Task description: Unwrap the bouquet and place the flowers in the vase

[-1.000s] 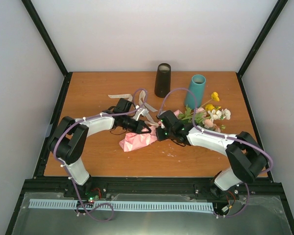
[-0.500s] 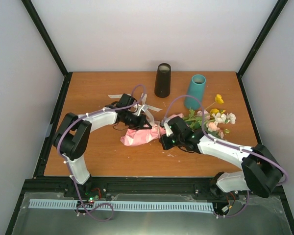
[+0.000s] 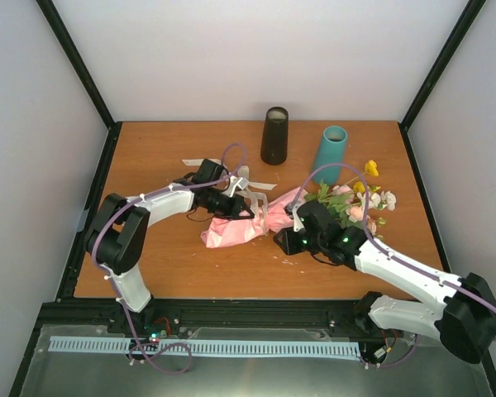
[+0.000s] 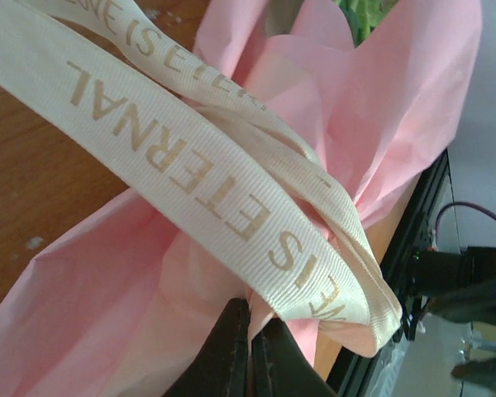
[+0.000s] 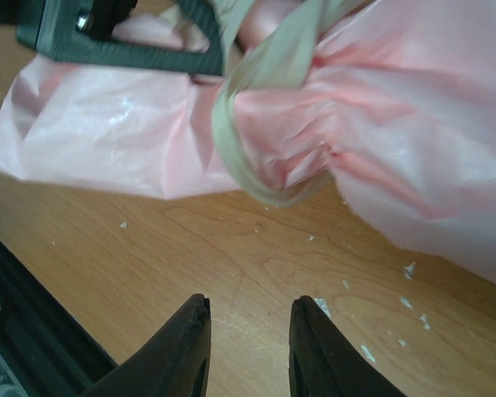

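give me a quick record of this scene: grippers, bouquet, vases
left gripper: shut, tips at the ribbon and pink paper; which one is pinched is unclear
right gripper: open, empty, above the table, short of the paper
ribbon: looped round the cinched paper, not off
flowers: in the wrap, heads toward the right
black vase: upright, no flowers
teal vase: upright, no flowers

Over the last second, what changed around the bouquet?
The right gripper opened and drew back toward the near edge, now clear of the pink paper. The left gripper pulled slightly far-left, still shut on the bouquet at its beige ribbon. The flower heads slid a little right. The teal vase and dark cylinder stayed put.
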{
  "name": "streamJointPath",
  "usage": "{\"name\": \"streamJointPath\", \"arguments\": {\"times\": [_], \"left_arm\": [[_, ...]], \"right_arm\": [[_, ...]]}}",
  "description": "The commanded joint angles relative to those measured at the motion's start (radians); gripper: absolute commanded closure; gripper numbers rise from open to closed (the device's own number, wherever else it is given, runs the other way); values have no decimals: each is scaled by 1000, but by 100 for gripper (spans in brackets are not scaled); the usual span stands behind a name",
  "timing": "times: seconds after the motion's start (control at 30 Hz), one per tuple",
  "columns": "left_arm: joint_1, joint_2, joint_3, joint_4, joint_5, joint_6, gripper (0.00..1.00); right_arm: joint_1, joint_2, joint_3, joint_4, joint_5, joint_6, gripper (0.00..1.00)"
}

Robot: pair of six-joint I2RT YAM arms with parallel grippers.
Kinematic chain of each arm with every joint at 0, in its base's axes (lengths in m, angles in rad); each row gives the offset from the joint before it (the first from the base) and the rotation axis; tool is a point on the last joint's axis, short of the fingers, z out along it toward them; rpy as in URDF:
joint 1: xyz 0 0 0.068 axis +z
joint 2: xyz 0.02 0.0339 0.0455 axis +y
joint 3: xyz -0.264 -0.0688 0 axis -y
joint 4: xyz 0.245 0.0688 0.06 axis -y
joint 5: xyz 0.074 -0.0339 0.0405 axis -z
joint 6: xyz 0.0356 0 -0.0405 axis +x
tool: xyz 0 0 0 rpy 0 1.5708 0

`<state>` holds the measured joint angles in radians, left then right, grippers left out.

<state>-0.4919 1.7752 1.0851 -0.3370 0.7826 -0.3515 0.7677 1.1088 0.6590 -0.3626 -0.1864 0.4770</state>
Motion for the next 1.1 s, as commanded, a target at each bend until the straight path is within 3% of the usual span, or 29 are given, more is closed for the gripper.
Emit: {"name": "streamJointPath", "arguments": {"times": [0.0, 0.23, 0.47, 0.73, 0.9, 1.07], "left_arm": [[-16, -68, -34, 34, 56, 64, 97], [-25, -86, -41, 51, 59, 36, 97], [-25, -54, -32, 24, 45, 39, 97], [-25, -27, 39, -27, 41, 42, 98], [-25, -14, 62, -50, 35, 63, 97], [-25, -9, 65, -62, 22, 67, 98]], "right_arm": [[4, -60, 43, -80, 104, 136, 72], [4, 6, 121, -37, 97, 80, 64], [4, 165, 151, 73, 59, 11, 61], [5, 234, 196, 116, 19, -35, 61], [5, 266, 175, 167, 6, -37, 70], [5, 271, 169, 131, 10, -52, 87]]}}
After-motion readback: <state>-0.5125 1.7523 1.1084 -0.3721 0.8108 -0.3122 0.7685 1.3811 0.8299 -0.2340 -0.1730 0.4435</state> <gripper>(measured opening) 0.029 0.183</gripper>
